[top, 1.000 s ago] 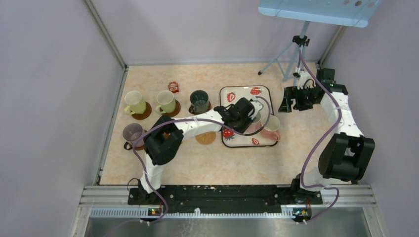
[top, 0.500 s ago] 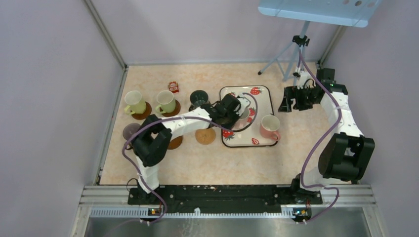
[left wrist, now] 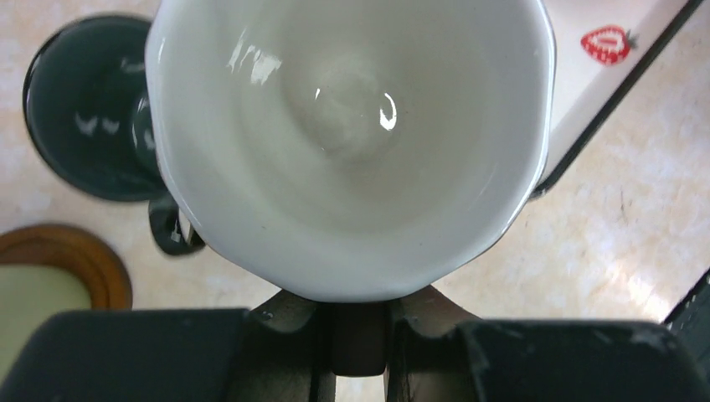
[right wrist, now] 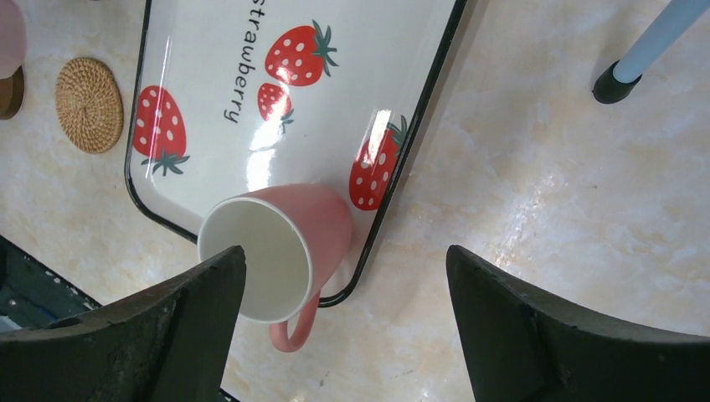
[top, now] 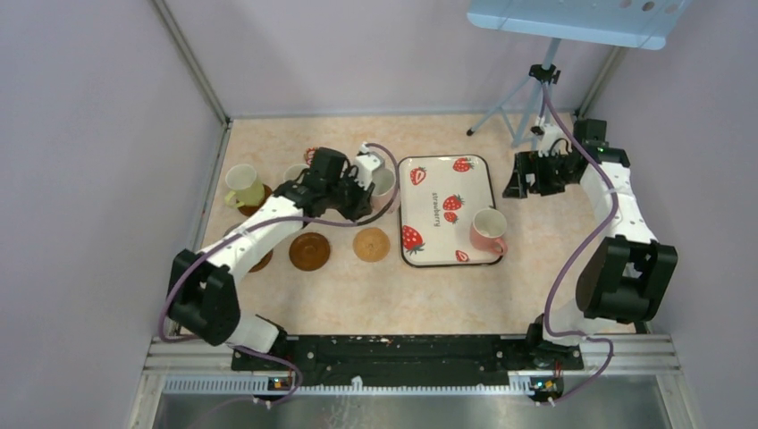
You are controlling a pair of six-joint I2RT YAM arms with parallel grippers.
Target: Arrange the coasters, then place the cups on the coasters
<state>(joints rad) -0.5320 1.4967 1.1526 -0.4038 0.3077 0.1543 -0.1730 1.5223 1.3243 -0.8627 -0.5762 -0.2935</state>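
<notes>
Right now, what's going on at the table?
The left gripper is shut on a pink cup, holding it beside the dark green mug, just left of the strawberry tray. The other pink cup sits on that tray, the right gripper open nearby. The tan coaster and one dark brown coaster lie bare.

Strawberry-print tray (top: 444, 228) flat, centre; tripod (top: 541, 76) far-right corner.

White tray (top: 474, 192) bears red strawberries; two pink cups, dark green cup (left wrist: 79, 117), tan coaster (top: 371, 243).
</notes>
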